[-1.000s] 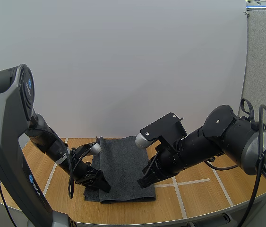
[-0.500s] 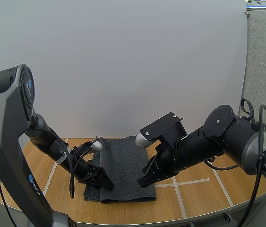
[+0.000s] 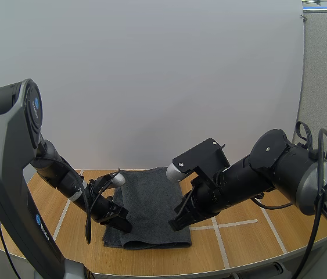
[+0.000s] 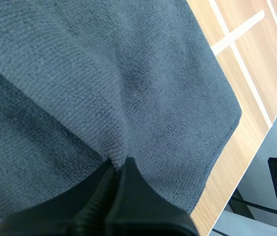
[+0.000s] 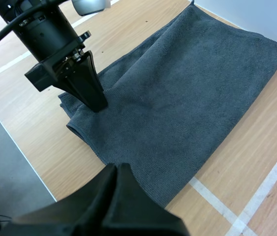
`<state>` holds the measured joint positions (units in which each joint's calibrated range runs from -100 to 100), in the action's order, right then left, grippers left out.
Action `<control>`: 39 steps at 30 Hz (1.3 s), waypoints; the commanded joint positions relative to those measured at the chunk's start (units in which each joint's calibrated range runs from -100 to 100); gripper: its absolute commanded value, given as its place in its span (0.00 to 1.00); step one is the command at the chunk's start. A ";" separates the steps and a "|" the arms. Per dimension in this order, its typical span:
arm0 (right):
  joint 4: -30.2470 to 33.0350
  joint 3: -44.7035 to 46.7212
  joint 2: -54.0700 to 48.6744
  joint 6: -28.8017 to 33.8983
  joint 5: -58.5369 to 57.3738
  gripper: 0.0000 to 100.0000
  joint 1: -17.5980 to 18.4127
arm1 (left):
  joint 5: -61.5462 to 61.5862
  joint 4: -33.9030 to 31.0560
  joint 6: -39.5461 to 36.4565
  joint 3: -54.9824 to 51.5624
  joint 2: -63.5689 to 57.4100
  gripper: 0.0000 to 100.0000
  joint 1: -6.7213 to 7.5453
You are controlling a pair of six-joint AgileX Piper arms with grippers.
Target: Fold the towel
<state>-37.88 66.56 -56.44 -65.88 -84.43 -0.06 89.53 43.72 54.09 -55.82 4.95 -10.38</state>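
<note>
A dark grey towel [image 3: 151,200] lies folded on the wooden table [image 3: 256,244], between the two arms. My left gripper [image 3: 124,225] is down at the towel's left side, shut on the edge of the upper layer. In the left wrist view the towel [image 4: 128,73] puckers into a crease that runs to my left gripper's [image 4: 117,164] closed tips. My right gripper [image 3: 175,224] hovers over the towel's front right part, shut on nothing. From the right wrist, my right gripper [image 5: 114,168] is one dark wedge above the towel's [image 5: 192,88] near edge, and the left gripper [image 5: 99,105] touches the fold.
White tape lines [image 3: 233,224] cross the tabletop to the right of the towel. The table's rounded front edge [image 3: 169,268] lies just beyond the towel's near side. Bare wood shows to the right [image 5: 271,196] and left of the towel.
My left gripper's fingers are still at the towel's left edge, and it has shifted slightly left. The right arm has stayed still.
</note>
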 commanded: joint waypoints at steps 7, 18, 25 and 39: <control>-0.31 0.14 -0.11 -0.38 -0.63 0.00 -0.22 | 3.51 -1.04 0.14 1.12 0.13 0.00 0.10; -0.31 0.14 -0.11 -0.38 -1.70 0.00 -0.22 | 9.73 -6.67 -3.70 6.69 0.02 0.00 0.03; -0.31 0.14 -0.11 -0.38 -1.70 0.00 -0.22 | 10.47 -8.40 -3.83 9.00 0.02 0.00 -2.14; -0.31 0.14 -0.11 -0.38 -1.70 0.00 -0.22 | 10.47 -10.42 -1.99 8.63 0.13 0.00 -4.83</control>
<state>-37.88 66.56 -56.44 -65.88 -85.69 -0.06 98.46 32.80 50.63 -46.78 4.95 -15.04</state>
